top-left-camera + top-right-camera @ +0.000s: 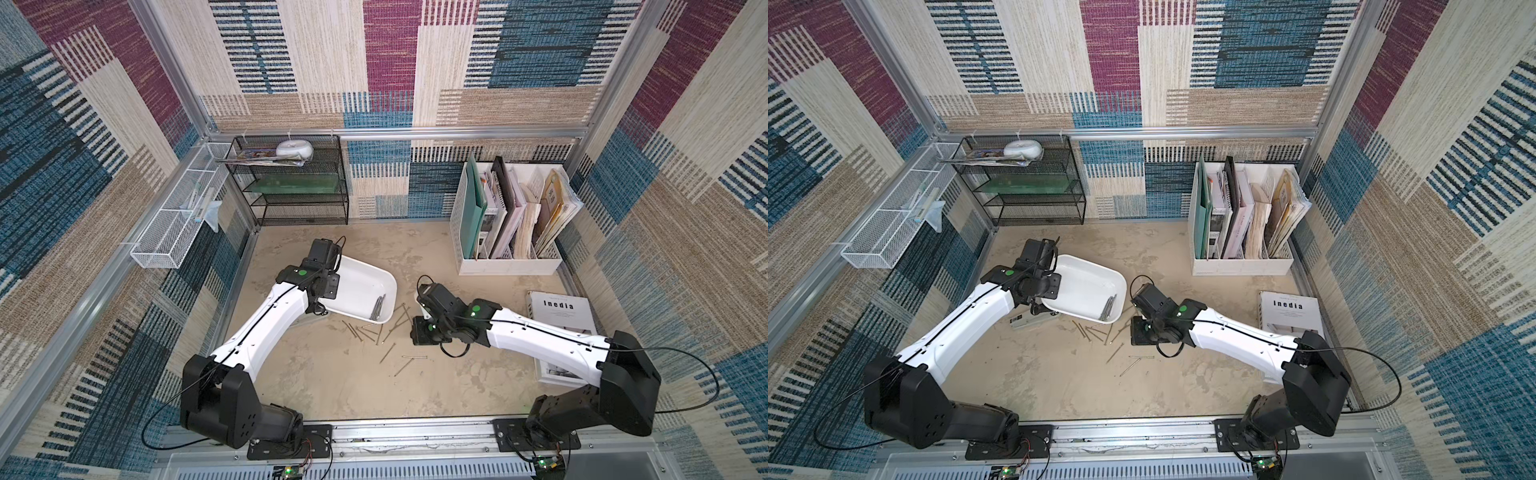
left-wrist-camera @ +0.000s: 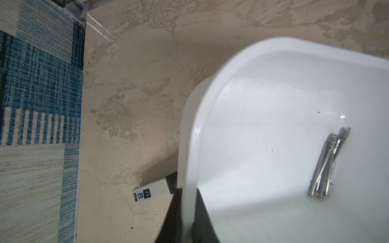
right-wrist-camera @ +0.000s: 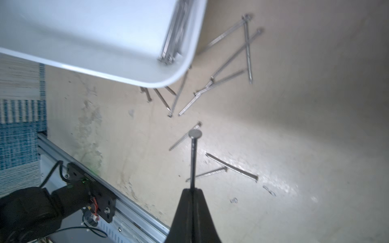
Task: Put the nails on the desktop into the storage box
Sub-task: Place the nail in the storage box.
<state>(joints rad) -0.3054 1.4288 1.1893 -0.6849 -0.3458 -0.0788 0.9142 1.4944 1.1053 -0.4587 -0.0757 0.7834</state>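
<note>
Beige, mottled desktop (image 1: 332, 395) lay under woven patchwork walls. We saw the storage box (image 1: 365, 282) tilted, its rim pinched between the nearly closed jaws of the left gripper (image 2: 187, 210). A bundle of nails (image 2: 328, 164) lay parallel along the box's end wall, heads down in the corner. The right gripper (image 3: 192, 190) was clamped tight on a single nail (image 3: 193, 160), whose shaft ran straight out from the fingertips, flat head outermost. Loose nails (image 1: 374, 332) lay scattered on the desktop between box and right gripper, pointing every way, several crossing.
</note>
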